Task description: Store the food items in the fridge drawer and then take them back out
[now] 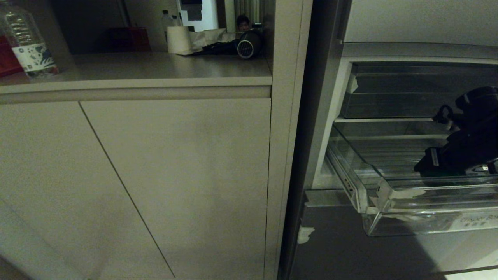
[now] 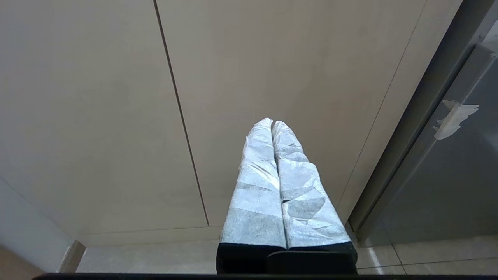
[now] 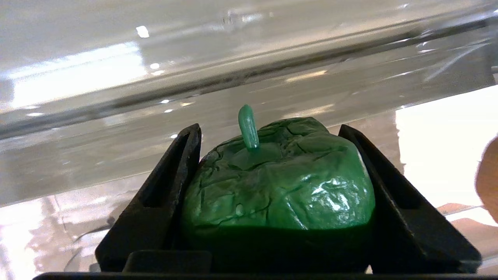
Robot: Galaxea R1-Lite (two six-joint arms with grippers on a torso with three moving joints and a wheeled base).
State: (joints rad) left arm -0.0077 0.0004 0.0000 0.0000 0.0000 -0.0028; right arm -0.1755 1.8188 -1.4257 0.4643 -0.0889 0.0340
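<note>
my right fingers (image 3: 278,155) are closing around a green pepper-like food item (image 3: 278,182) with a short stem, one black finger touching each side. in the head view my right arm is reaching into the clear fridge drawer (image 1: 373,194) at the right of the frame. i judge this is the taking-out step; next calls for a firm squeeze, then a lift clear of the front wall. my left fingers (image 2: 272,123), pressed together and holding nothing, are parked by the cupboard door (image 2: 291,58).
</note>
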